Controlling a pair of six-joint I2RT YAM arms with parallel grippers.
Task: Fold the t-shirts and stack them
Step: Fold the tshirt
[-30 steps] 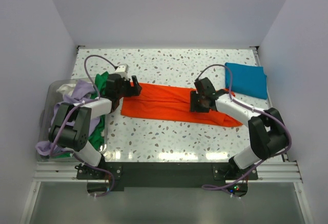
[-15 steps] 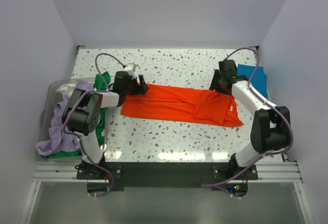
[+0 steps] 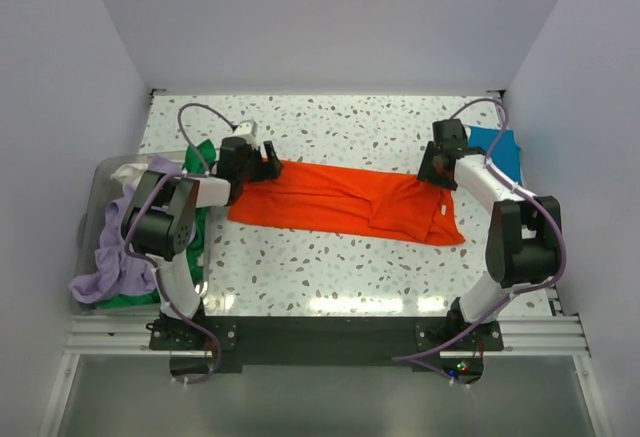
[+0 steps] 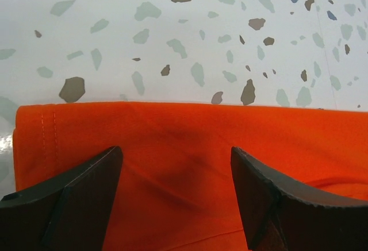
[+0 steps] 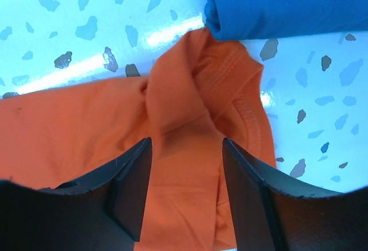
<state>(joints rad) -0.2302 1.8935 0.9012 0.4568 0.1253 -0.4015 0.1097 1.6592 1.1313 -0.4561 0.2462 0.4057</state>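
A bright orange t-shirt lies as a long strip across the middle of the table. My left gripper hovers at its far left corner, open; in the left wrist view the dark fingers straddle flat orange cloth near its far edge. At the shirt's far right corner my right gripper is open too, its jaws apart over a bunched fold by the collar. A folded teal-blue t-shirt lies just beyond, touching the orange cloth.
A clear bin at the left edge holds a heap of lavender, green and whitish t-shirts. White walls close in the speckled table on three sides.
My right gripper has swung from the shirt's middle to its far right corner and its jaws have widened. The shirt's right end has changed shape. The left gripper has barely shifted.
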